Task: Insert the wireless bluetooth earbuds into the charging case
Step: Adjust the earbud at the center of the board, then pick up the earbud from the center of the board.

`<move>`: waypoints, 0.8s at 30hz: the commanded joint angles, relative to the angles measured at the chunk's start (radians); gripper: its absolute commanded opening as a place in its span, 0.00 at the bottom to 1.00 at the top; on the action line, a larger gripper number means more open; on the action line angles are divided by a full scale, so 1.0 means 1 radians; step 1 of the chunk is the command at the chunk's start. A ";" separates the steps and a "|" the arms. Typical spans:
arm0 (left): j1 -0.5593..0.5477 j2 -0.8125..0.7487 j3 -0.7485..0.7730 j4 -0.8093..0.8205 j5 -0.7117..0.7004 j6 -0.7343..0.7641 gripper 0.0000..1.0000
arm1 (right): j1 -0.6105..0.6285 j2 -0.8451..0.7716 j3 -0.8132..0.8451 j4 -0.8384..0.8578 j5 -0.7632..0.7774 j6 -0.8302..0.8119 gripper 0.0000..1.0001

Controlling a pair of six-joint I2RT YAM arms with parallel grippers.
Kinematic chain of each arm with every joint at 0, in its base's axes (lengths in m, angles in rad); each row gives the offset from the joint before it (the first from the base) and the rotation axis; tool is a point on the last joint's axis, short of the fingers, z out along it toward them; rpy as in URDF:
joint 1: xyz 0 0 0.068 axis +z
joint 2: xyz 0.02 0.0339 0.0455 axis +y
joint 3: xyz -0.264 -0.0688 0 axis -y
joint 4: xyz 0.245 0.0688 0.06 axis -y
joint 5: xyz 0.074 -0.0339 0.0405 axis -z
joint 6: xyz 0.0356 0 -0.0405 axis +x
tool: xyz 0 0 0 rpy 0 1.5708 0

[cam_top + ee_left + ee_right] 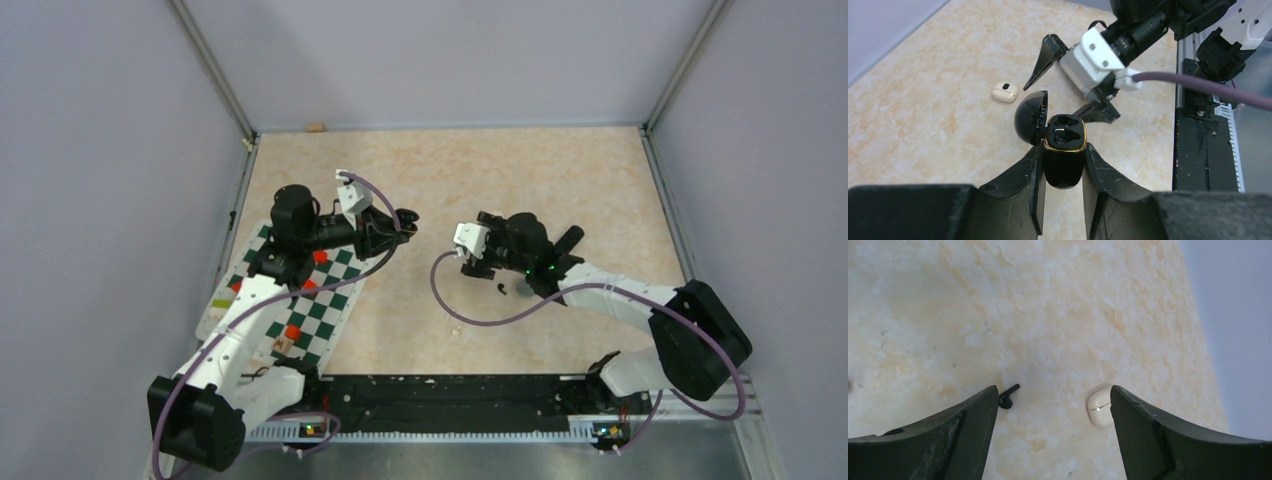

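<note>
One black earbud [1007,399] lies by spread right claw [1053,390]; left claw [1063,146] clamps charging case [1063,170].

Left arm [240,330]: extended forward and inward, wrist level, fingers pointing toward the right arm [610,295]. Left gripper [1063,146]: closed, both fingers pressed flat on opposite sides of a black case [1063,167] standing upright between them. Right arm: elbow folded outward, forearm angled inward. Right gripper [1053,392]: angled slightly down, fingers spread wide.
</note>
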 commanded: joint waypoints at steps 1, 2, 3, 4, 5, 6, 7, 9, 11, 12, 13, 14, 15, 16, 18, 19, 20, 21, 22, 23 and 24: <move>0.005 -0.011 0.000 0.060 0.016 -0.006 0.00 | -0.037 -0.052 -0.088 -0.026 -0.159 -0.222 0.80; 0.005 -0.011 0.001 0.060 0.016 -0.006 0.00 | -0.039 -0.053 -0.106 -0.011 -0.162 -0.260 0.79; 0.005 -0.010 0.000 0.062 0.014 -0.006 0.00 | -0.041 -0.051 -0.116 -0.004 -0.169 -0.290 0.78; 0.005 -0.010 -0.001 0.063 0.014 -0.006 0.00 | -0.044 -0.045 -0.121 -0.009 -0.185 -0.315 0.77; 0.006 -0.011 -0.001 0.063 0.013 -0.006 0.00 | -0.050 -0.040 -0.123 -0.016 -0.206 -0.338 0.75; 0.007 -0.012 -0.002 0.064 0.013 -0.006 0.00 | -0.051 -0.029 -0.123 -0.014 -0.220 -0.355 0.74; 0.007 -0.013 -0.003 0.064 0.013 -0.006 0.00 | -0.052 -0.017 -0.121 -0.008 -0.222 -0.366 0.72; 0.008 -0.017 -0.005 0.065 0.015 -0.006 0.00 | -0.051 0.010 -0.115 0.002 -0.223 -0.381 0.68; 0.009 -0.021 -0.008 0.066 0.015 -0.006 0.00 | -0.051 0.038 -0.114 0.019 -0.217 -0.381 0.64; 0.008 -0.021 -0.009 0.067 0.016 -0.008 0.00 | -0.051 0.054 -0.112 0.018 -0.215 -0.390 0.63; 0.008 -0.021 -0.009 0.068 0.016 -0.009 0.00 | -0.052 0.071 -0.110 0.016 -0.213 -0.400 0.62; 0.008 -0.021 -0.008 0.069 0.016 -0.011 0.00 | -0.052 0.085 -0.108 0.014 -0.211 -0.406 0.61; 0.008 -0.021 -0.009 0.071 0.018 -0.013 0.00 | -0.052 0.099 -0.105 0.014 -0.207 -0.412 0.60; 0.008 -0.021 -0.008 0.072 0.018 -0.014 0.00 | -0.052 0.112 -0.100 0.017 -0.201 -0.415 0.58; 0.008 -0.023 -0.010 0.074 0.019 -0.016 0.00 | -0.052 0.132 -0.093 0.019 -0.193 -0.419 0.55; 0.008 -0.023 -0.010 0.074 0.019 -0.016 0.00 | -0.051 0.141 -0.089 0.024 -0.191 -0.422 0.54; 0.009 -0.023 -0.010 0.074 0.019 -0.015 0.00 | -0.052 0.150 -0.085 0.028 -0.188 -0.421 0.53; 0.008 -0.023 -0.010 0.074 0.019 -0.016 0.00 | -0.051 0.158 -0.077 0.027 -0.187 -0.420 0.52; 0.008 -0.023 -0.009 0.074 0.021 -0.015 0.00 | -0.052 0.168 -0.067 0.026 -0.185 -0.414 0.50; 0.008 -0.025 -0.008 0.074 0.021 -0.016 0.00 | -0.052 0.176 -0.058 0.022 -0.182 -0.413 0.48; 0.008 -0.024 -0.009 0.074 0.020 -0.016 0.00 | -0.053 0.184 -0.047 0.018 -0.179 -0.410 0.47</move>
